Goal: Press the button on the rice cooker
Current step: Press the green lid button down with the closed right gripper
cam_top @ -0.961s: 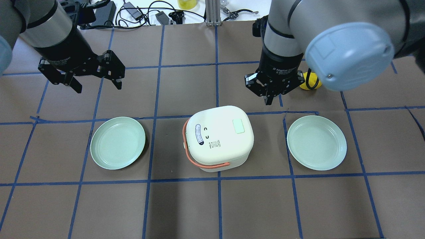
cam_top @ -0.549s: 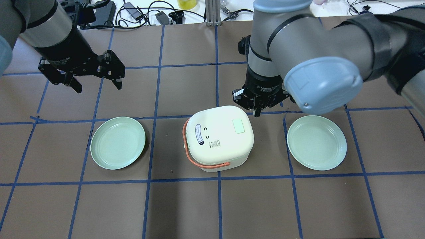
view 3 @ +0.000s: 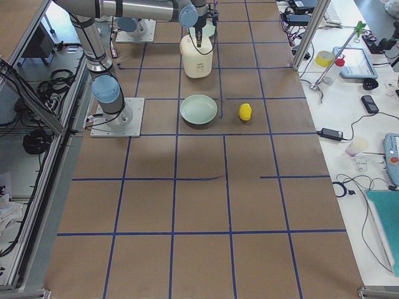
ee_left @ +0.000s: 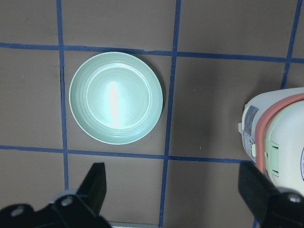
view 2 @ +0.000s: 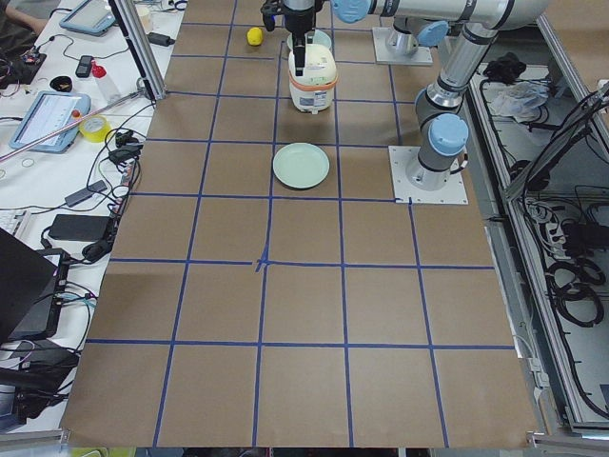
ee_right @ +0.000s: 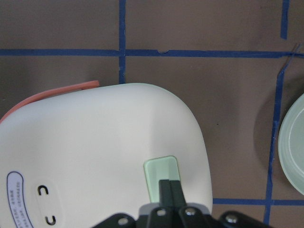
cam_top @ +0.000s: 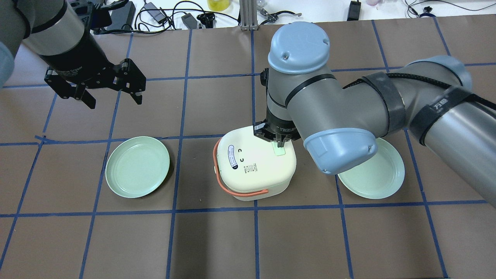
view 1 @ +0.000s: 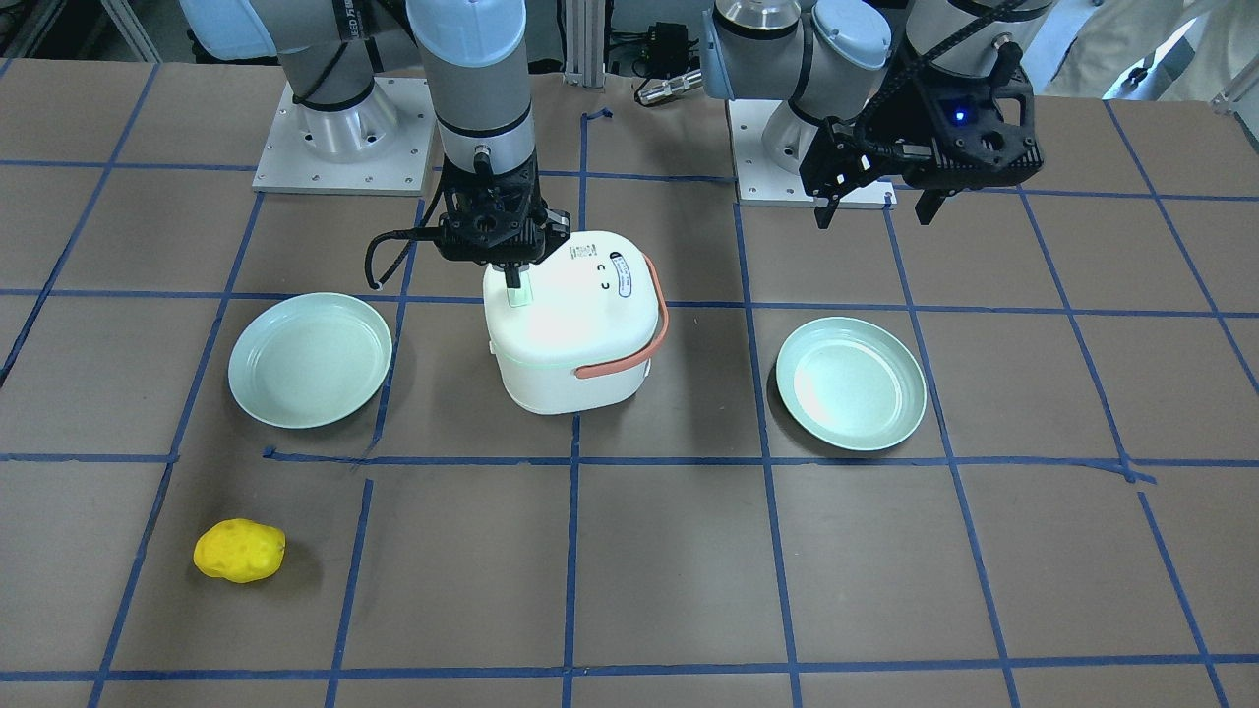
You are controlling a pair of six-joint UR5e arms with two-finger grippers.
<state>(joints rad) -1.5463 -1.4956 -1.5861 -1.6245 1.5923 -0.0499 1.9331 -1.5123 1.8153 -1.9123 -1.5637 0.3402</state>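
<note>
A cream rice cooker (cam_top: 254, 164) with an orange handle stands mid-table; it also shows in the front view (view 1: 575, 334) and the right wrist view (ee_right: 104, 156). Its pale green button (ee_right: 159, 178) sits on the lid (cam_top: 279, 151). My right gripper (cam_top: 279, 144) is shut, fingertips together and pointing down onto the button; the front view shows the gripper (view 1: 513, 282) at the button, and the wrist view shows it (ee_right: 169, 190) on the button's lower part. My left gripper (cam_top: 112, 99) is open and empty, high over the table's far left.
A green plate (cam_top: 137, 166) lies left of the cooker, another green plate (cam_top: 378, 176) right of it, partly under my right arm. A yellow lumpy object (view 1: 239, 551) lies on the operators' side beyond the right plate. Cables and clutter lie past the table's far edge.
My right arm has swung in from behind the cooker and lowered its shut gripper onto the lid's green button. The left arm has not moved.
</note>
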